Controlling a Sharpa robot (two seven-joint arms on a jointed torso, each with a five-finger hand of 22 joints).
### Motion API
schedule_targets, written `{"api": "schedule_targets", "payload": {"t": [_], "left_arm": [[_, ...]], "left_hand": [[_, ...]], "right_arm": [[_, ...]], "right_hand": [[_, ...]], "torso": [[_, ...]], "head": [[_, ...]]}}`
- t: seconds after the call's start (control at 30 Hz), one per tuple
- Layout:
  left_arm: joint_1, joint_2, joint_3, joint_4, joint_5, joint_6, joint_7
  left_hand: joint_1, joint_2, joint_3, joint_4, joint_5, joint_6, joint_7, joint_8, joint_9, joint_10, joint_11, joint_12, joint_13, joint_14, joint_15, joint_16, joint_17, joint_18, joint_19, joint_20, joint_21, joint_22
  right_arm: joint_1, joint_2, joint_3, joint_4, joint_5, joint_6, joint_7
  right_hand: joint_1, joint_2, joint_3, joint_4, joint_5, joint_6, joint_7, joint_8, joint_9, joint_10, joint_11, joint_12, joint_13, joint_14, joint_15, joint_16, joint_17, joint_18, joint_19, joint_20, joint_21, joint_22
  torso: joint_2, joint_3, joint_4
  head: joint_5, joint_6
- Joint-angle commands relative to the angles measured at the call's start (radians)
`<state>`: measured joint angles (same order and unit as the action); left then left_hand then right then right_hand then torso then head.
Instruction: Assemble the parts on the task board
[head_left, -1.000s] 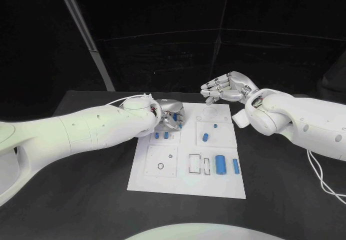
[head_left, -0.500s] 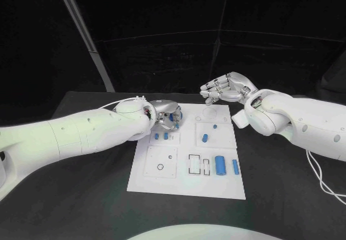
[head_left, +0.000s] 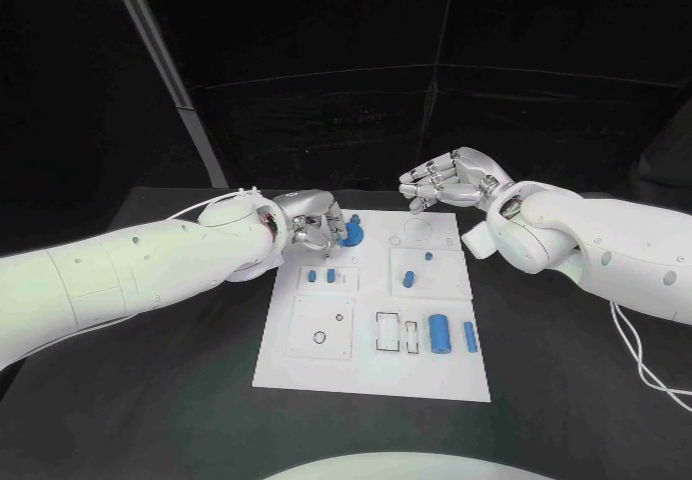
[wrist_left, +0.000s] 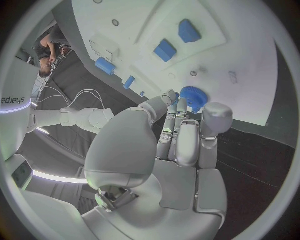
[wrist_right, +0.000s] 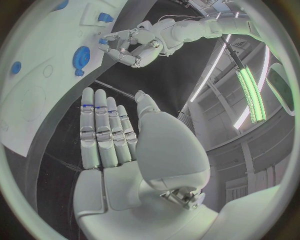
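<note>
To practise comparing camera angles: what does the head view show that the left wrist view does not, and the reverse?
Head view alone: the right hand, empty above the task board's far edge, and the slim long blue part lying near the board's right side. Left wrist view alone: the left hand's palm side and its fingertips at the blue gear. Both: board, gear, left hand.

left hand (head_left: 307, 226) drawn back — blue gear (head_left: 351, 233) uncovered on task board (head_left: 372, 375)

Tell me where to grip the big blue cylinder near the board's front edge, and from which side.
Grip the big cylinder across its round sides at mid-length, coming straight down from above. It lies flat, lengthwise front to back, with a slimmer blue piece close on its right and a small part on its left, so fingers should drop into those narrow gaps, probably.
</note>
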<state>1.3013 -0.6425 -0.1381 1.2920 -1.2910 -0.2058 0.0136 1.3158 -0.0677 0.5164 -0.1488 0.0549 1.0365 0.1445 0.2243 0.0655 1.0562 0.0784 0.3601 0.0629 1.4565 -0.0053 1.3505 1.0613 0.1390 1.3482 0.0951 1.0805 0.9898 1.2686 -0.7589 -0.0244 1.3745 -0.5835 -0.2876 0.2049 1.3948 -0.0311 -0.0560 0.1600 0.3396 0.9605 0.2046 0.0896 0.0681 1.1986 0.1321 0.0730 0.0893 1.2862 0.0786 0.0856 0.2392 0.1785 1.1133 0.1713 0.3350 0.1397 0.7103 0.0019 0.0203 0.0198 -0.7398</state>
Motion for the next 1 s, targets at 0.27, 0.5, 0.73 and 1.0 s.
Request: {"api": "schedule_targets", "payload": {"t": [0.27,0.5,0.73,1.0], "left_arm": [[0.002,-0.032,0.002,-0.006,0.037,0.053,-0.008],[0.001,-0.025,0.001,-0.023,0.037,0.089,-0.020],[-0.001,-0.010,0.000,-0.037,0.036,0.107,-0.022],[-0.002,-0.005,-0.001,-0.035,0.036,0.122,-0.022]], "left_hand": [[-0.007,-0.008,0.007,-0.001,-0.004,0.010,-0.003,-0.006,0.001,0.013,-0.002,-0.009,0.001,0.004,-0.001,0.000,-0.007,-0.014,0.008,0.000,0.006,0.002],[-0.009,-0.010,0.007,-0.001,-0.004,0.010,-0.004,-0.008,0.001,0.013,-0.002,-0.011,0.001,0.004,-0.001,-0.001,-0.010,-0.014,0.006,0.000,0.004,-0.001],[-0.011,-0.011,0.007,0.000,-0.004,0.011,-0.004,-0.009,0.001,0.014,-0.002,-0.013,0.001,0.003,-0.001,-0.002,-0.012,-0.013,0.004,0.000,0.001,-0.004],[-0.013,-0.012,0.007,0.000,-0.004,0.011,-0.004,-0.009,0.001,0.014,-0.002,-0.014,0.001,0.002,-0.001,-0.003,-0.013,-0.013,0.004,0.000,0.000,-0.004]], "right_arm": [[0.001,-0.002,0.000,0.001,0.001,0.008,0.011],[0.001,-0.003,0.000,0.002,0.001,0.008,0.010],[0.001,-0.002,0.000,0.003,0.001,0.008,0.010],[0.002,-0.004,0.000,0.004,0.001,0.007,0.010]], "right_hand": [[-0.001,0.010,0.000,-0.005,0.001,-0.007,0.000,0.004,0.001,-0.006,0.002,-0.002,-0.001,-0.007,-0.002,-0.004,-0.001,0.004,0.001,0.008,-0.007,-0.002],[-0.001,0.010,0.000,-0.005,0.001,-0.007,0.000,0.004,0.001,-0.006,0.002,-0.002,-0.001,-0.007,-0.002,-0.004,-0.001,0.004,0.001,0.008,-0.007,-0.002],[-0.001,0.010,0.000,-0.005,0.001,-0.007,0.000,0.004,0.001,-0.006,0.002,-0.002,-0.001,-0.007,-0.002,-0.004,-0.001,0.004,0.001,0.008,-0.007,-0.002],[-0.001,0.010,0.000,-0.005,0.001,-0.007,0.000,0.004,0.001,-0.006,0.002,-0.002,-0.001,-0.007,-0.002,-0.004,-0.001,0.004,0.001,0.008,-0.007,-0.002]], "torso": [[0.002,-0.0001,-0.0030],[0.002,0.0003,-0.0029],[0.003,0.0006,-0.0038],[0.002,0.0004,-0.0021]], "head": [[0.006,0.000],[0.011,-0.001],[0.014,-0.002],[0.012,-0.005]]}}
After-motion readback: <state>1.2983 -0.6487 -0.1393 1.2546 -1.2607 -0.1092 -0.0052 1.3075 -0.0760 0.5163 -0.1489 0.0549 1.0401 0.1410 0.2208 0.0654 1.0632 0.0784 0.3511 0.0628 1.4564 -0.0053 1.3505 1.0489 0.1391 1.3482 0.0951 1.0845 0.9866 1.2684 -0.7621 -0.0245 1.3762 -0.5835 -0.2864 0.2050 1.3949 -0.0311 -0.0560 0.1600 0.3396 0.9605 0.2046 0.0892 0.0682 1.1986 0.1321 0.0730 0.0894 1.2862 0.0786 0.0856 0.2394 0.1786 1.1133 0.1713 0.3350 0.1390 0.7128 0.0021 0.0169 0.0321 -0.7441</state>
